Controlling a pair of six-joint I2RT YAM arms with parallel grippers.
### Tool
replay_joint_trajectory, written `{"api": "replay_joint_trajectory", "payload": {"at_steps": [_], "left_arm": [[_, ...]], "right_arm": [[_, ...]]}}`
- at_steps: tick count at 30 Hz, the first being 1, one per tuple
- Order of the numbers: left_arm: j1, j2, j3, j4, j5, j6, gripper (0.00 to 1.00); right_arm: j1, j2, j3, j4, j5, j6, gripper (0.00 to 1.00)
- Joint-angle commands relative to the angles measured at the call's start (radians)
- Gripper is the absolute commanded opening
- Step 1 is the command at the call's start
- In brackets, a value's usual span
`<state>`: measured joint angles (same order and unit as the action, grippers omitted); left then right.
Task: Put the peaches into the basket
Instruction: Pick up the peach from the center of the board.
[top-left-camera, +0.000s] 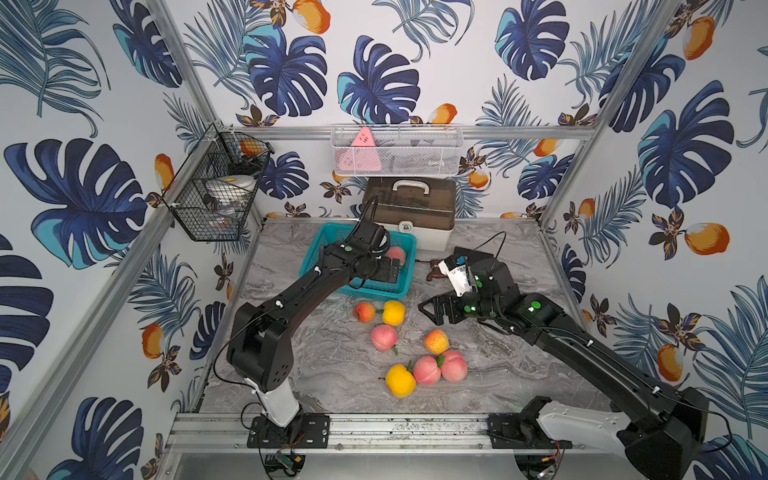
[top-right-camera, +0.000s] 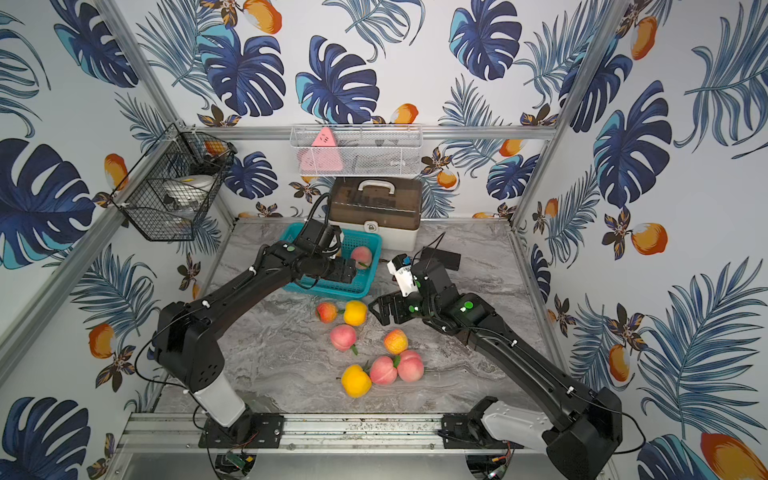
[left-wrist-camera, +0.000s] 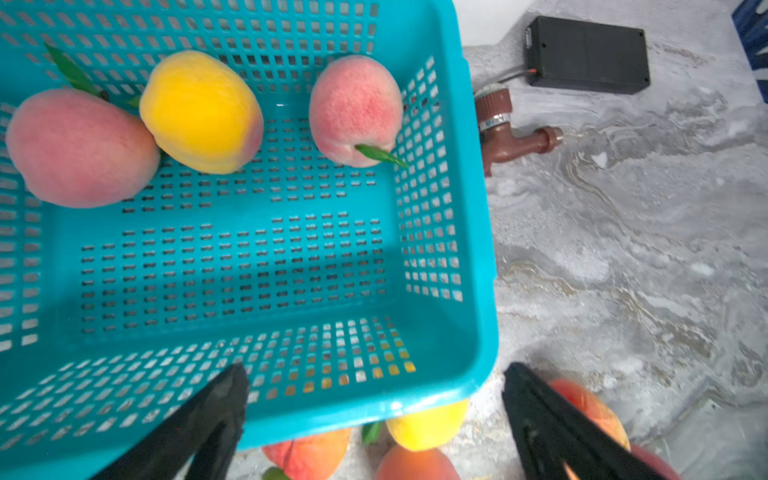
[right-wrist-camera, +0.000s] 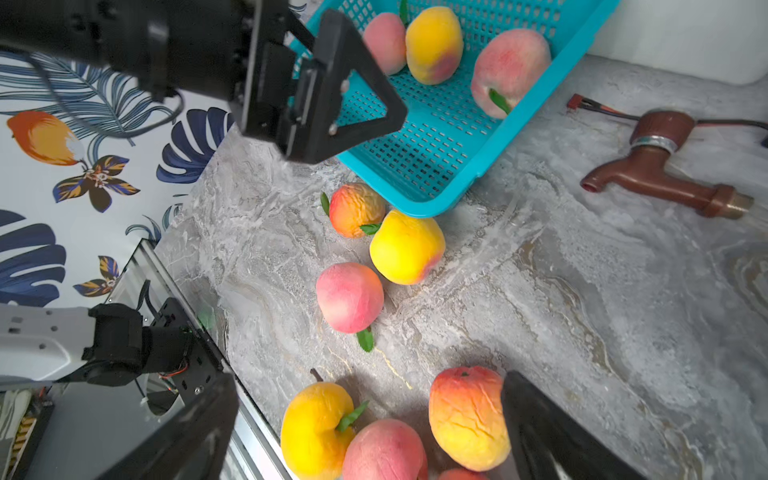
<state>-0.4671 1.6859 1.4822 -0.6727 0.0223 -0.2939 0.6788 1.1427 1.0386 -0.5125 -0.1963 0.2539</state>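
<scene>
The peaches (left-wrist-camera: 199, 112) were split between two places. Three lay along one wall of the teal basket (left-wrist-camera: 428, 232), and seven were loose on the marble-patterned table (top-left-camera: 498, 374). Two of those sat just beside the basket's near wall, and the rest formed a cluster nearer the arm bases. The three in the basket had probably gathered at one side because round fruit rolls easily on a flat lattice floor.

The left gripper (left-wrist-camera: 376, 370) hung above the basket's near rim, a spot suited to dropping. Its jaws were spread wide, with nothing between them and nothing touched. The right gripper (right-wrist-camera: 368, 380) hovered over the cluster, placed for a pick, and was likewise spread and empty. A wrinkled orange peach (right-wrist-camera: 467, 415) lay well below its fingers; they did not touch.
</scene>
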Motion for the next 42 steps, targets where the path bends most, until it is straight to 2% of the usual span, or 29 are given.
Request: {"api": "replay_joint_trajectory", "payload": {"at_steps": [1, 9, 16, 20, 24, 29, 42], "left_arm": [[-0.025, -0.062, -0.055, -0.012, 0.019, -0.020, 0.99], [-0.086, -0.217, -0.244, 0.007, 0.084, -0.086, 0.99], [-0.149, -0.326, -0.372, 0.003, 0.091, -0.150, 0.99], [-0.173, -0.382, -0.448, 0.020, 0.097, -0.198, 0.99], [-0.176, -0.424, -0.514, 0.060, 0.136, -0.254, 0.99], [-0.181, -0.431, -0.558, 0.095, 0.165, -0.292, 0.99], [-0.182, -0.375, -0.615, 0.166, 0.190, -0.315, 0.99]], "right_arm": [[0.037, -0.032, -0.019, -0.033, 0.078, 0.052, 1.00], [0.162, -0.109, -0.083, 0.018, 0.055, 0.008, 1.00], [0.186, -0.121, -0.115, 0.051, 0.038, -0.001, 1.00], [0.224, -0.106, -0.140, 0.075, 0.060, -0.068, 1.00], [0.235, -0.108, -0.159, 0.118, 0.014, -0.152, 1.00], [0.242, -0.113, -0.192, 0.178, -0.042, -0.200, 1.00], [0.247, -0.059, -0.308, 0.338, -0.125, -0.159, 1.00]]}}
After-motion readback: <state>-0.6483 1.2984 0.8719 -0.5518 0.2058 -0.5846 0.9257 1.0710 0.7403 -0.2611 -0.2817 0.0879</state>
